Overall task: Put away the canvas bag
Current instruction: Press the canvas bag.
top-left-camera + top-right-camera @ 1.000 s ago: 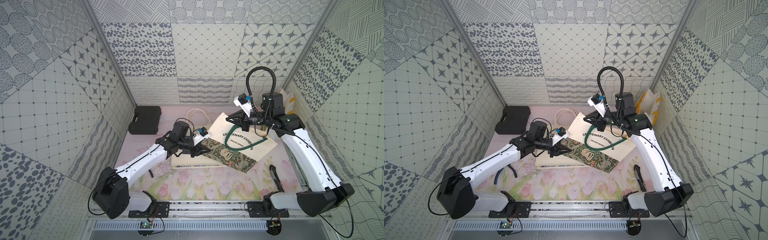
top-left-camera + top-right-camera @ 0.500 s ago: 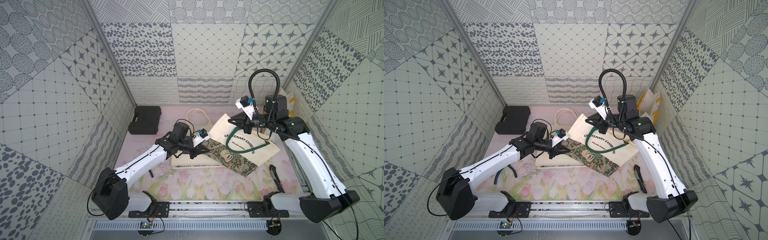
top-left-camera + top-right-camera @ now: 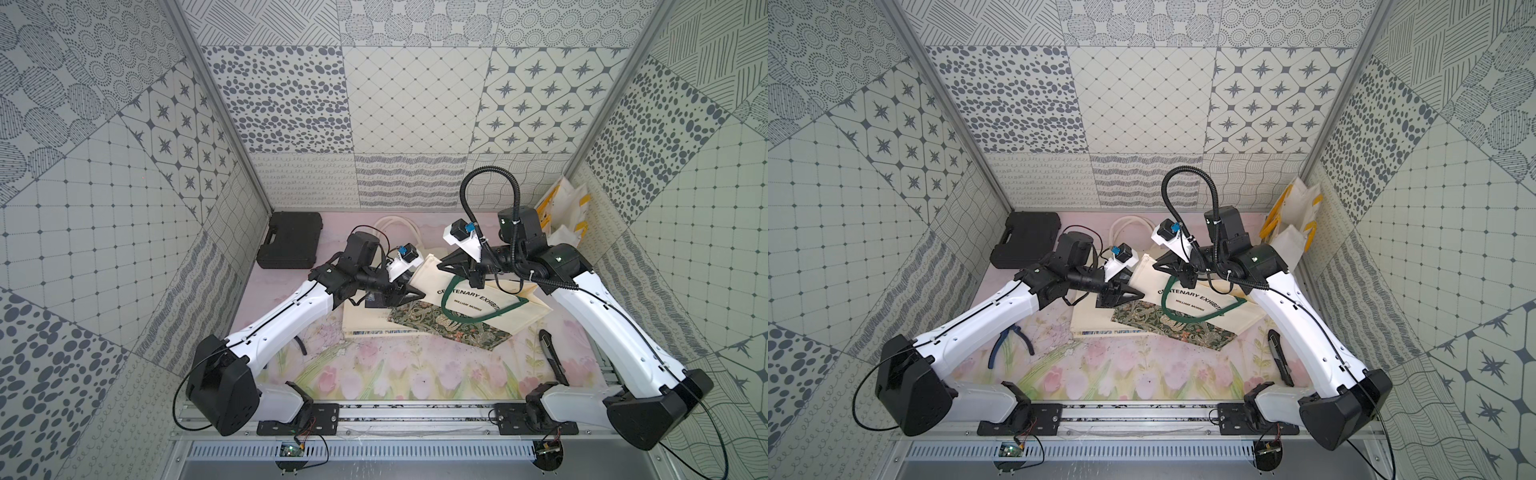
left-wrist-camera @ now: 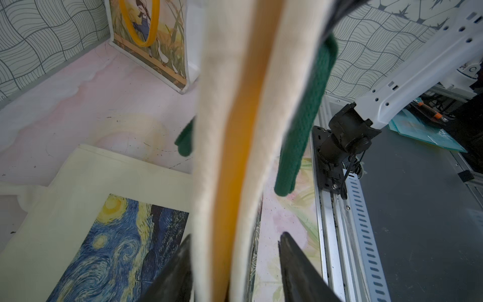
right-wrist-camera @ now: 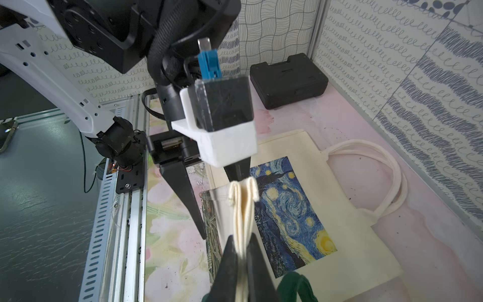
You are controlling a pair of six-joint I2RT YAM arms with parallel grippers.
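Observation:
The canvas bag (image 3: 511, 311) is cream with green handles (image 3: 449, 316) and a green floral band, and it hangs partly lifted over the middle of the table in both top views. My right gripper (image 5: 241, 236) is shut on its folded top edge (image 5: 241, 204), at the bag's back corner (image 3: 1156, 266). My left gripper (image 4: 236, 235) is open. Its fingers stand on either side of the same folded edge (image 4: 209, 104); one finger is beside the cloth and the other is clear of it. In a top view the left gripper (image 3: 411, 293) sits at the bag's left corner.
A second cream bag with a starry-night print (image 5: 292, 209) lies flat under the lifted one. A black case (image 3: 291, 241) sits back left, and yellow-handled bags (image 3: 561, 216) stand back right. Pliers (image 3: 1011, 345) lie front left and a black knife (image 3: 550, 357) lies right.
My left gripper has opened wider. My right gripper has stayed shut on the bag and moved down and a little left with it.

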